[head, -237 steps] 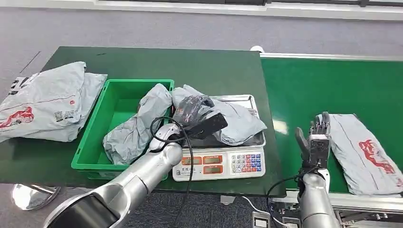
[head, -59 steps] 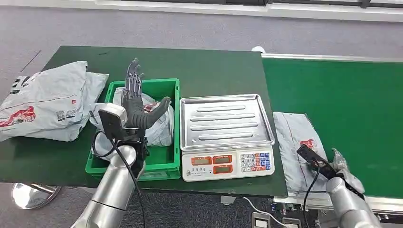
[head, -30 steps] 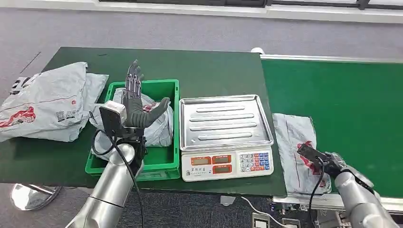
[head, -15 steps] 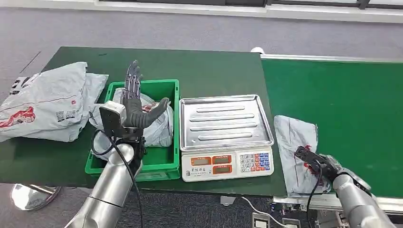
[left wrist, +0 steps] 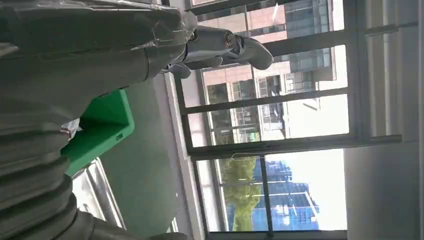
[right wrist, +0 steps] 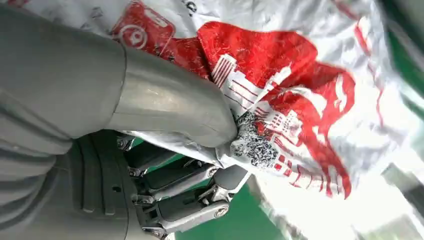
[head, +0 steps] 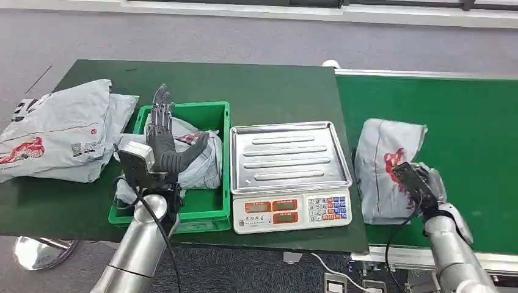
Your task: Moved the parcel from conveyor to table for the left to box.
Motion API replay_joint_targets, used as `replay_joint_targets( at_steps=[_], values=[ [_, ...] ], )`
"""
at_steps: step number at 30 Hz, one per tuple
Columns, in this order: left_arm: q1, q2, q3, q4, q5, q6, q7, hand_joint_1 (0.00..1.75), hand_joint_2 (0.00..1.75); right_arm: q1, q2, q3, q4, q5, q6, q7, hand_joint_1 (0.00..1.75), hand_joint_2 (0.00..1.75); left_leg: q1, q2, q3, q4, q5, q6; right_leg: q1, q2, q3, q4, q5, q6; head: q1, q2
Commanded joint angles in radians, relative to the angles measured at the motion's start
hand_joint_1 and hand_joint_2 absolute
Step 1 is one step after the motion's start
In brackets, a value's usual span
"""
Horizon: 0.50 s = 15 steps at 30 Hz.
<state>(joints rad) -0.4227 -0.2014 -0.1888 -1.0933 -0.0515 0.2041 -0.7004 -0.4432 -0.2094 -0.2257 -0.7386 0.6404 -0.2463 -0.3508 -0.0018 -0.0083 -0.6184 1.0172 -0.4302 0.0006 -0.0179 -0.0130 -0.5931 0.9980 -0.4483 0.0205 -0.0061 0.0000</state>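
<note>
Right robot hand (head: 426, 185) grips parcel (head: 385, 168) (raised off conveyor (head: 452, 116)); left robot hand (head: 164, 139) spread, holding nothing, over green bin (head: 223, 152).

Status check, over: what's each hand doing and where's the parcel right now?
Right robot hand grips grey parcel, lifted over conveyor. Left robot hand open above green bin. Scale sits between parcel and bin.

Scale (head: 290, 177) between bin (head: 215, 201) and conveyor (head: 464, 110)
</note>
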Motion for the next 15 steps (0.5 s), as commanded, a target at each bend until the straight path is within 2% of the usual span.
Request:
replay_joint_targets(
  at_steps=[1,13,15],
  values=[
    [-0.018,0.018,-0.010,0.005,0.007,0.006,0.002,0.00,1.75,0.070,0.068,-0.158,-0.260,-0.085,-0.040,-0.044,1.75,1.75,0.001,0.001,0.002,-0.001,-0.001,-0.001,0.001,0.001,0.003,-0.002,0.000,-0.002,0.000,0.000],
    [-0.018,0.018,-0.010,0.005,0.007,0.006,0.002,0.00,1.75,0.070,0.068,-0.158,-0.260,-0.085,-0.040,-0.044,1.75,1.75,0.001,0.002,0.003,-0.002,-0.002,-0.001,0.001,0.003,0.002,-0.002,0.000,-0.002,0.000,0.000],
    [-0.024,0.019,-0.018,0.000,0.009,0.019,0.002,0.00,1.75,0.103,0.084,-0.203,-0.336,-0.170,-0.096,-0.128,1.75,1.75,0.001,0.003,0.003,-0.002,-0.002,-0.001,0.001,0.003,0.003,-0.003,0.000,-0.002,0.000,0.000]
  ],
)
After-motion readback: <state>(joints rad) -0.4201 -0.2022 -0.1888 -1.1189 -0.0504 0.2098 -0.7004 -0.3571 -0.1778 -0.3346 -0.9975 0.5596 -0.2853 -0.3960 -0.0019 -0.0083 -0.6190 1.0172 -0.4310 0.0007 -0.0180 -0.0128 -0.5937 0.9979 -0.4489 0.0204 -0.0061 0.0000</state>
